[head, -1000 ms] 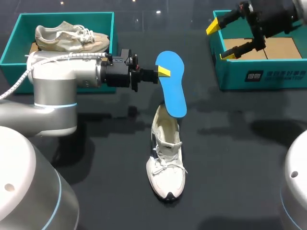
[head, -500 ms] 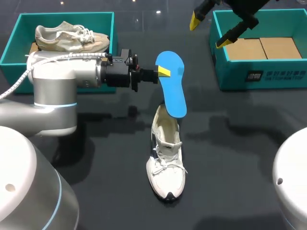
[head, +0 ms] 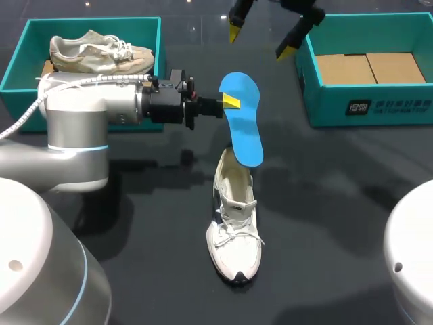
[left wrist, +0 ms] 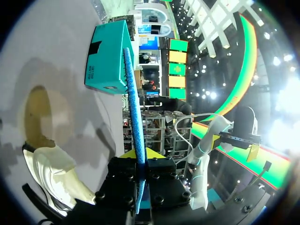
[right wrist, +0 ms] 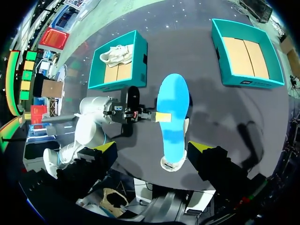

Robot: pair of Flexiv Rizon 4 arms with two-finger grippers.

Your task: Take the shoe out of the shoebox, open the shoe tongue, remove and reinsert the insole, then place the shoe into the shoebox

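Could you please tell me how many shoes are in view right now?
2. A white shoe lies on the table; a beige shoe sits in the left shoebox. The right shoebox shows none.

Soft overhead light, faint shadows, left wrist view perhaps glare-washed

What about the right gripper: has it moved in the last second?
Yes. The right gripper has swung left, from over the empty shoebox to beyond its left wall.

Insole (head: 247, 128): matt blue foam. Shoe (head: 235, 227): white mesh cloth. Table (head: 338, 203): dark, glossy. Shoebox (head: 325, 101): matt teal cardboard.
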